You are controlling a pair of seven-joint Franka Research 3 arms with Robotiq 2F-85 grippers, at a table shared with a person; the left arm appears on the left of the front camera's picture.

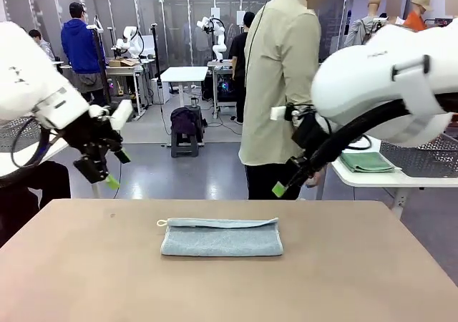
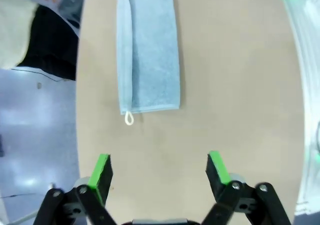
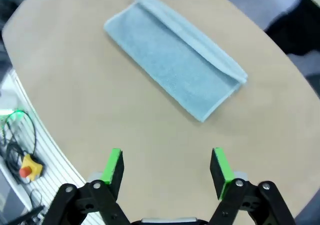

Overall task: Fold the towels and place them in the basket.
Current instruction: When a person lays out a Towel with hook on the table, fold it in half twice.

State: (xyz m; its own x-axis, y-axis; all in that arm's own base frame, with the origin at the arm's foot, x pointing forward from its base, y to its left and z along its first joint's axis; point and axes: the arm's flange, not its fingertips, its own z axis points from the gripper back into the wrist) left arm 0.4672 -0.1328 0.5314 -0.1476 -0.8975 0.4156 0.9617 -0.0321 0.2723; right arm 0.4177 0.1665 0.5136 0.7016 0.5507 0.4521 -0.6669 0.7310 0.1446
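Observation:
One dusty blue-grey towel (image 1: 222,237) lies folded lengthwise at the middle of the tan table (image 1: 71,265), its white corner loop (image 1: 162,222) at the left end. My left gripper (image 1: 118,169) hangs open in the air above the table's far left corner; in its wrist view the open left gripper (image 2: 159,170) is well short of the towel (image 2: 149,55). My right gripper (image 1: 285,184) hovers above the far edge, right of the towel. Its wrist view shows the right gripper (image 3: 167,167) open and empty, with the towel (image 3: 175,60) beyond it. A dark mesh basket (image 1: 422,159) stands on a side table at the right.
A person (image 1: 280,86) in a beige shirt stands at the table's far edge, just behind my right gripper. A folded green towel (image 1: 366,162) lies on the white side table beside the basket. Bare tabletop surrounds the blue-grey towel on all sides.

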